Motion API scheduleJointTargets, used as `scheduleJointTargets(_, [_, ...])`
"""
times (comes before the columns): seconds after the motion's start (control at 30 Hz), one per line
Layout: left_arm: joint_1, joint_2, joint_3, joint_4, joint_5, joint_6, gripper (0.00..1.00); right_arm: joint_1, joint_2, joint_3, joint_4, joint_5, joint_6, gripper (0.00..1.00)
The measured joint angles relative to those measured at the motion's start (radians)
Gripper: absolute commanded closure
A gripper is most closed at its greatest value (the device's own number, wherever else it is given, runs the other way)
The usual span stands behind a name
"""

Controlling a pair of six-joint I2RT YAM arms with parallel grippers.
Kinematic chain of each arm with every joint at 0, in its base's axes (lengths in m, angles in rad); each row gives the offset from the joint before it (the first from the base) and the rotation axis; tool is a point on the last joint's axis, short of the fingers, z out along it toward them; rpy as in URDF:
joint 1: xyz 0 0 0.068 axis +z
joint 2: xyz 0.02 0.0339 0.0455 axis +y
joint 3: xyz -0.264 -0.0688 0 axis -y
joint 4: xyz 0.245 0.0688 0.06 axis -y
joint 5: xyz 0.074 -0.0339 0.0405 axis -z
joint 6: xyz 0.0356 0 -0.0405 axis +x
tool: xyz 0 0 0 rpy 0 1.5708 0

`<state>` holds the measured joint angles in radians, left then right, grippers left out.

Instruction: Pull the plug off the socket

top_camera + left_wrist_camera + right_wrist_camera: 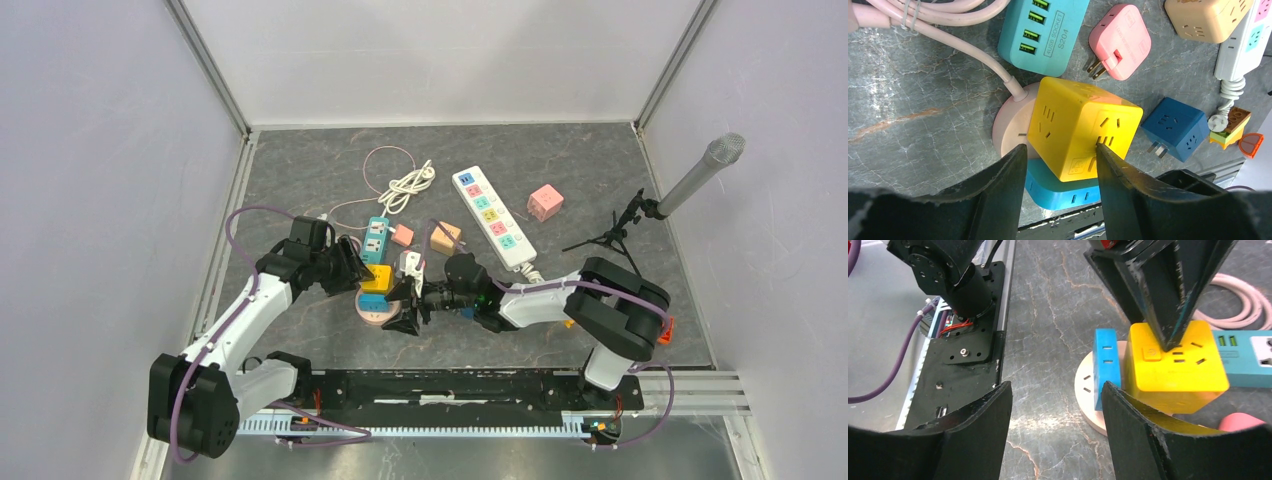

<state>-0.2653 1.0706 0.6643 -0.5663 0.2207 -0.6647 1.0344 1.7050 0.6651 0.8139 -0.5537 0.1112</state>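
A yellow cube plug (1083,130) sits plugged into a round pink socket (1010,125), with a light blue plug (1063,192) beside it on the same socket. My left gripper (1058,148) is open. Its fingertips hang just over the yellow cube, and the right one touches the cube's top face. In the top view the left gripper (365,268) is over the yellow cube (377,277). My right gripper (1057,385) is open and empty, low over the table just beside the pink socket (1085,390) and the blue plug (1107,362).
A teal USB strip (1048,27), a pink adapter (1120,42) and a beige cube (1208,17) lie close behind the socket, and a dark blue cube lies to the right of it. A white power strip (493,215), a coiled white cable (405,187) and a microphone stand (690,185) stand farther back.
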Motion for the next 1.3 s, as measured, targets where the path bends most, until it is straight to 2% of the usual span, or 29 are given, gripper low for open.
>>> scheduleJointTargets(0.3, [0.000,-0.001,0.000,0.000,-0.001,0.000,0.40,0.000,-0.017,0.001,-0.034,0.096,-0.039,0.31])
scheduleJointTargets(0.37, [0.000,-0.002,0.000,-0.001,-0.002,0.000,0.40,0.000,-0.006,0.009,-0.038,0.101,-0.042,0.35])
scheduleJointTargets(0.47, [0.000,-0.002,0.000,-0.001,-0.002,0.000,0.40,0.001,0.022,0.033,-0.046,0.092,-0.049,0.49])
scheduleJointTargets(0.53, [0.000,-0.002,0.000,-0.001,-0.002,0.000,0.40,0.003,0.039,0.047,-0.046,0.077,-0.055,0.53])
scheduleJointTargets(0.83, [0.000,-0.004,-0.003,0.001,-0.002,0.000,0.41,0.024,0.093,0.106,-0.064,0.080,-0.058,0.48])
scheduleJointTargets(0.9, [0.000,-0.006,-0.006,0.003,-0.001,0.000,0.41,0.031,0.110,0.122,-0.074,0.104,-0.061,0.54])
scheduleJointTargets(1.03, [0.000,-0.012,-0.014,0.014,0.002,-0.001,0.41,0.039,0.133,0.138,-0.083,0.154,-0.076,0.93])
scheduleJointTargets(1.07, [0.000,-0.017,-0.019,0.018,0.004,-0.003,0.42,0.037,0.133,0.141,-0.077,0.176,-0.082,0.99])
scheduleJointTargets(1.3, [0.000,-0.074,-0.096,0.103,0.040,-0.049,0.45,0.042,0.113,0.106,-0.046,0.220,-0.081,1.00])
